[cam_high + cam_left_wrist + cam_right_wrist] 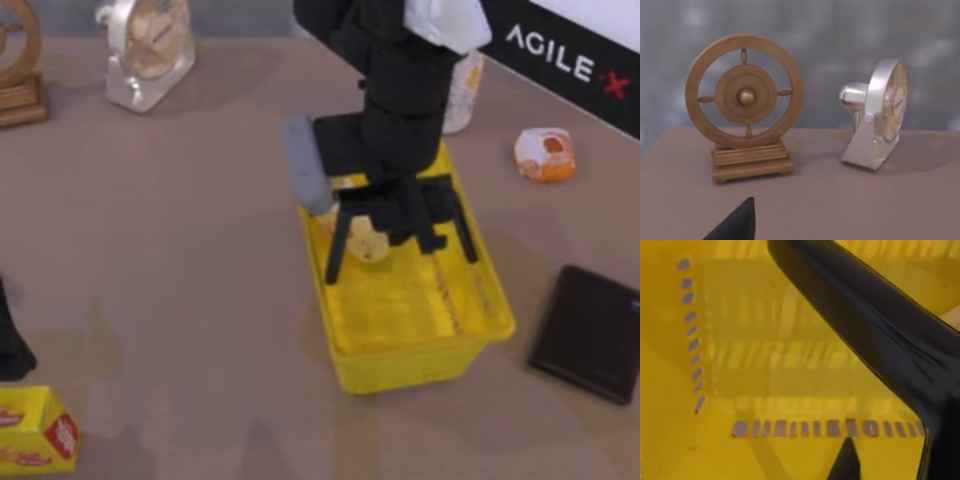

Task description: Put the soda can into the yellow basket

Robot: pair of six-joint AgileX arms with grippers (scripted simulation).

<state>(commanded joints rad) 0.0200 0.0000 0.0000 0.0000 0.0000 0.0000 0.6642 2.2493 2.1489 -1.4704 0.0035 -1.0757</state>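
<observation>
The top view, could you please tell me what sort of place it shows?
Probably a rendered tabletop test scene, not a real room: a plain brown table scattered with unrelated props, a yellow basket, a wooden wheel ornament and a small fan.

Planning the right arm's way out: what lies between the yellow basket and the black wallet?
Nothing: in the top view the table between the yellow basket and the black wallet is bare. The right gripper hangs over the basket.

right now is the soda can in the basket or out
In. In the top view the soda can sits within the yellow basket walls, under the right gripper; whether it rests on the floor cannot be told.
</observation>
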